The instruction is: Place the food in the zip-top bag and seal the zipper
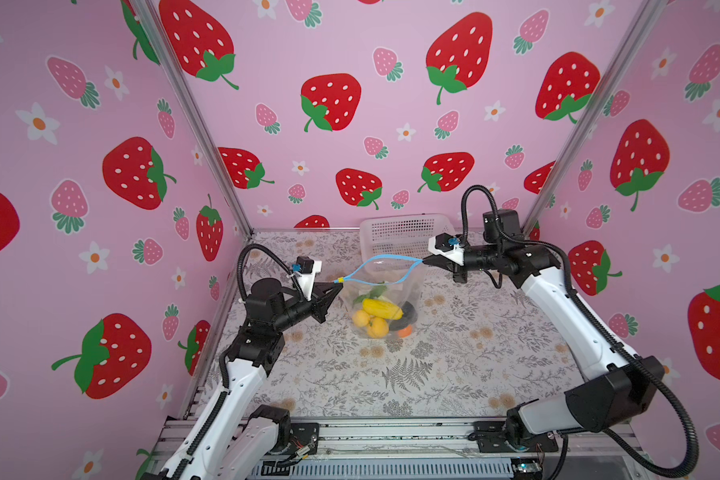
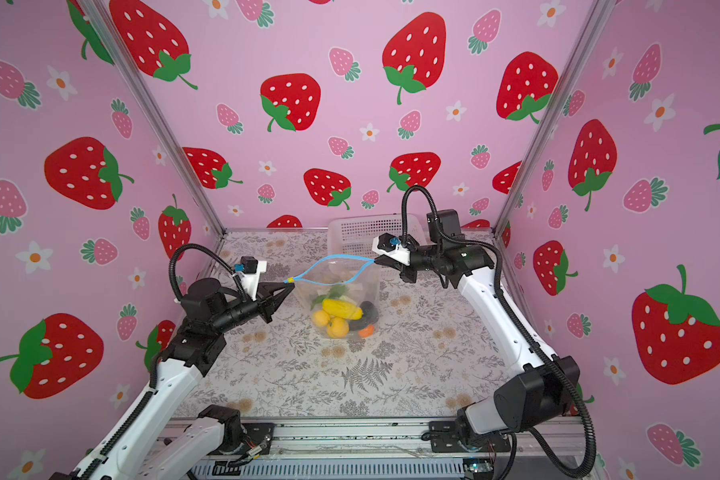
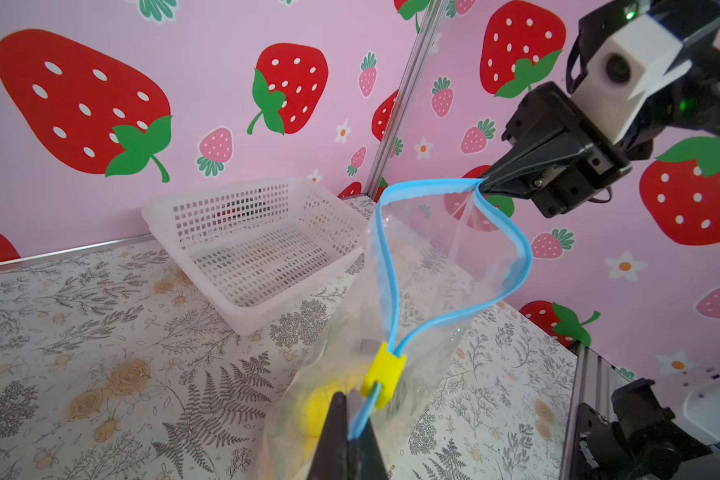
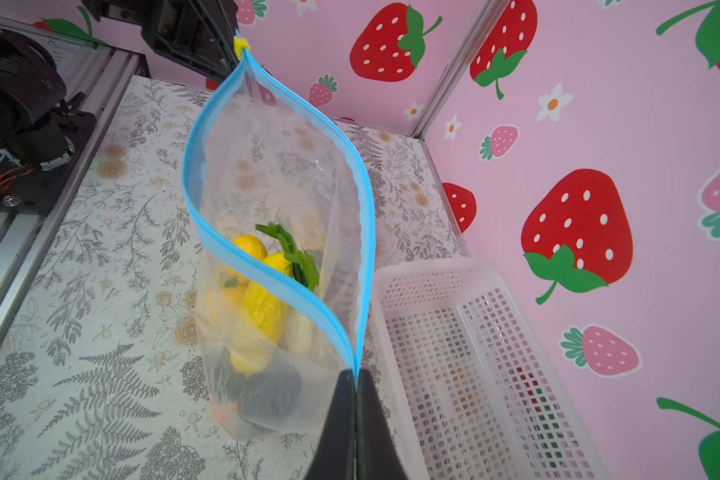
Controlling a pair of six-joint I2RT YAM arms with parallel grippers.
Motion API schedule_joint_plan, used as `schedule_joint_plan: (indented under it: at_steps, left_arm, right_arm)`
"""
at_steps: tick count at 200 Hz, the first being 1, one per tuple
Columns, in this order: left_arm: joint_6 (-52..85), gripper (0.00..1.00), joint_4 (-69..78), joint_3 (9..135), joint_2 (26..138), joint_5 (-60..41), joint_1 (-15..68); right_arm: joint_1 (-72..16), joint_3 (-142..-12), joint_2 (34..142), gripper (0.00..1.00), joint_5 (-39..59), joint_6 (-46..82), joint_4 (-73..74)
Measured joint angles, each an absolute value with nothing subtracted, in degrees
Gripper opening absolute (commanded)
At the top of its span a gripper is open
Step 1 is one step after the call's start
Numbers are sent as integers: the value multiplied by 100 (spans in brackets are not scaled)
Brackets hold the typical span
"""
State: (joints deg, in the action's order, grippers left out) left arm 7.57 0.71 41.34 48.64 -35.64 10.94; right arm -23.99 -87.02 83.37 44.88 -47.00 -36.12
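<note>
Strawberry-print walls [image 1: 350, 104] are enclosing a floral counter [image 1: 454, 365]. At left, the left tool [image 1: 338, 284] is pinching shut on the zipper [image 4: 368, 216] end beside the yellow tab [image 1: 339, 280]. Between the arms, the bag [image 1: 416, 286] is hanging with its mouth gaping and the food [image 1: 377, 318] lying inside. At right, the right tool [image 1: 425, 262] is clamping the zipper's far end. A white basket [image 1: 404, 232] is standing behind.

White perf. basket [image 1: 395, 235] at back of floral tabletop [image 1: 433, 374]; strawberry-print walls [image 1: 350, 50].
</note>
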Motion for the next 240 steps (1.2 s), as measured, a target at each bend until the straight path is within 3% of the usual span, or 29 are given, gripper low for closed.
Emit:
schedule_joint_plan:
  at_steps: [50, 115, 131, 168, 182, 193, 225, 240]
  left_arm:
    - [735, 0, -158, 4053, 4493, -3015, 1146]
    - [801, 0, -108, 4053, 4873, -2967, 1166]
    - [805, 0, -82, 4053, 4910, -3020, 1166]
    - [864, 0, -25, 4056, 4998, -3074, 1225]
    - [871, 0, -8, 4056, 4991, -3118, 1258]
    - [860, 0, -8, 4066, 4989, -3168, 1267]
    - [779, 0, -27, 4132, 4989, -3271, 1304]
    - [740, 0, -27, 4156, 4984, -3323, 1334]
  right_arm:
    - [-2279, -8705, 8291, 0, 4392, -4777, -3931]
    - [-2246, -8705, 8149, 0, 4331, -4834, -4123]
    - [-2244, -8705, 8149, 20, 4335, -4882, -4132]
    - [-2340, -8707, 8149, 34, 4257, -4980, -4174]
    - [-2539, -8746, 8149, 49, 4204, -4945, -4191]
    - [-2777, -8790, 8138, 51, 4160, -4901, -4160]
    - [-3651, -8903, 8051, 83, 3885, -4893, -4075]
    - [-4049, -9074, 8093, 86, 3739, -4875, -4036]
